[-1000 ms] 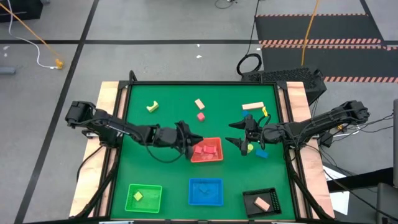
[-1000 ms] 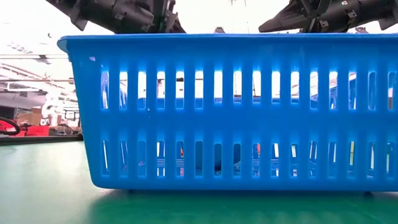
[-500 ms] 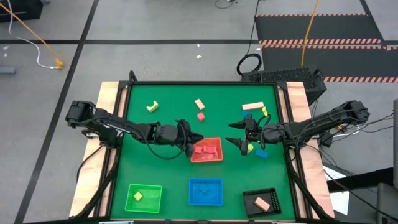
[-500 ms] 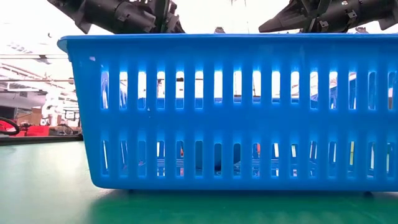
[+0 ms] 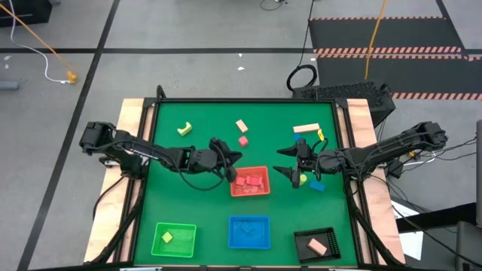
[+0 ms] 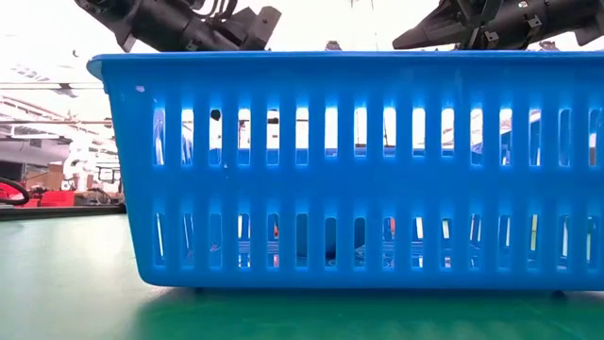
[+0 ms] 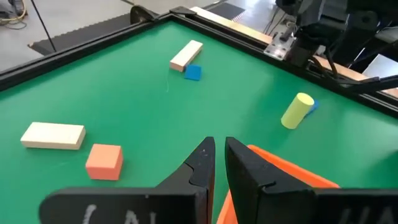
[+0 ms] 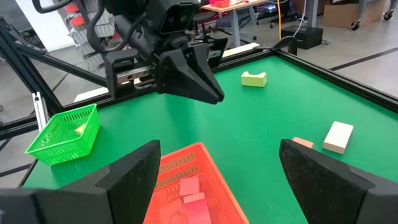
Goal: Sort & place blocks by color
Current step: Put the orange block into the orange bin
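Observation:
My left gripper (image 5: 230,159) is shut and empty, just off the far left corner of the red tray (image 5: 263,189), which holds red blocks (image 5: 245,181). It also shows in the left wrist view (image 7: 217,155). My right gripper (image 5: 291,162) is open wide and empty, to the right of the red tray (image 8: 214,177). A red cube (image 5: 243,140) and a tan block (image 5: 241,126) lie on the mat beyond my left gripper. A yellow arch (image 5: 184,129) lies at the far left. A tan bar (image 5: 306,129), a yellow cylinder (image 5: 303,179) and a blue block (image 5: 317,184) lie near my right gripper.
A green tray (image 5: 160,248) with a yellow block, a blue tray (image 5: 249,222) and a black tray (image 5: 304,239) with a tan block stand along the near edge. The blue tray (image 6: 349,170) fills the low view. Raised black rails border the green mat.
My left gripper has drawn back from over the red tray's left side toward the table's far edge. The red blocks stay in the tray.

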Motion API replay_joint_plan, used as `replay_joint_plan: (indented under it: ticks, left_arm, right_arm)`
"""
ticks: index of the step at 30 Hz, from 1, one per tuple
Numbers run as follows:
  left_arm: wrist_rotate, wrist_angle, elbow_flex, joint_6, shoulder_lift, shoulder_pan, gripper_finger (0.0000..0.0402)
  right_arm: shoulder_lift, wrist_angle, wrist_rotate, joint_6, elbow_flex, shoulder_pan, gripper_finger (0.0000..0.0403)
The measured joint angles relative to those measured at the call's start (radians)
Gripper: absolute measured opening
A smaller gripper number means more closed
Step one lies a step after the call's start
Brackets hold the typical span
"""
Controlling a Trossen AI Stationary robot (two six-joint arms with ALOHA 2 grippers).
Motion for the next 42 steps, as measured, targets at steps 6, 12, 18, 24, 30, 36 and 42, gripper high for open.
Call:
replay_joint_plan:
  ticks: [6, 12, 18, 24, 30, 36, 42]
  left_arm:
    - [-0.016, -0.017, 0.000, 0.024, 0.000, 0.000, 0.0037]
    - [-0.033, -0.030, 0.000, 0.060, 0.000, 0.001, 0.0037]
    - [-0.045, -0.080, 0.000, 0.060, 0.007, 0.031, 0.0037]
    - [-0.043, -0.106, 0.000, 0.065, 0.008, 0.045, 0.0037]
    - [-0.017, -0.079, 0.000, 0.041, 0.008, 0.045, 0.0056]
    - [-0.008, -0.072, 0.000, -0.023, 0.008, 0.047, 0.0143]
    - [-0.054, -0.069, 0.000, 0.046, 0.008, 0.052, 0.0195]
  right_arm:
    - [0.000, 0.000, 0.000, 0.000, 0.000, 0.000, 0.0318]
    - [0.000, 0.000, 0.000, 0.000, 0.000, 0.000, 0.0318]
    - [0.000, 0.000, 0.000, 0.000, 0.000, 0.000, 0.0318]
    - [0.000, 0.000, 0.000, 0.000, 0.000, 0.000, 0.0318]
    - [0.000, 0.000, 0.000, 0.000, 0.000, 0.000, 0.0318]
    - [0.000, 0.000, 0.000, 0.000, 0.000, 0.000, 0.0318]
    - [0.000, 0.000, 0.000, 0.000, 0.000, 0.000, 0.0318]
